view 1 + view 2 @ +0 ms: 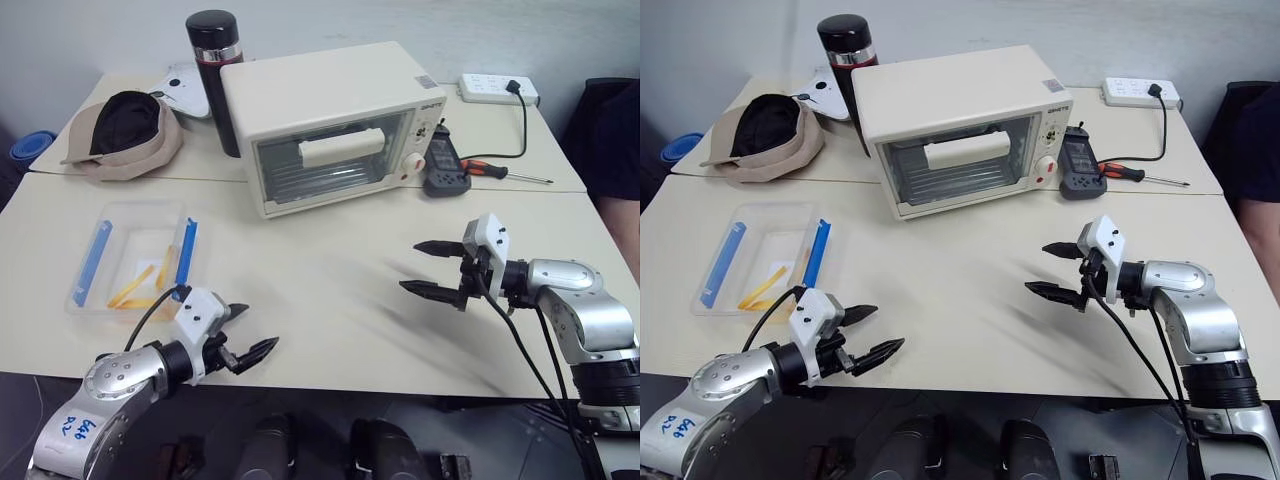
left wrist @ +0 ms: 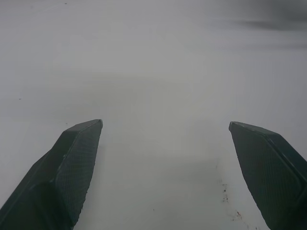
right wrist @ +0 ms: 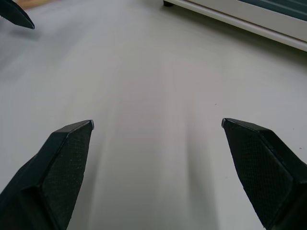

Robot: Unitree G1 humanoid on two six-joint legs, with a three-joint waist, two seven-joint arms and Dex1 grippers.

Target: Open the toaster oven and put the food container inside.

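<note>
The cream-white toaster oven (image 1: 330, 125) stands at the back middle of the table, its glass door shut and its white bar handle (image 1: 341, 147) across the front. The clear food container (image 1: 135, 257), with blue clip strips and yellow-orange food strips inside, lies at the front left. My left gripper (image 1: 255, 330) hovers open near the table's front edge, just right of the container and apart from it. My right gripper (image 1: 418, 268) hangs open over the table at the right, well in front of the oven, with nothing between its fingers.
A black flask (image 1: 213, 70) stands left of the oven, a beige cap (image 1: 125, 135) further left. A multimeter (image 1: 442, 165), a screwdriver (image 1: 505, 173) and a power strip (image 1: 498, 89) lie right of the oven. A bare stretch of table (image 1: 320, 280) lies between my grippers.
</note>
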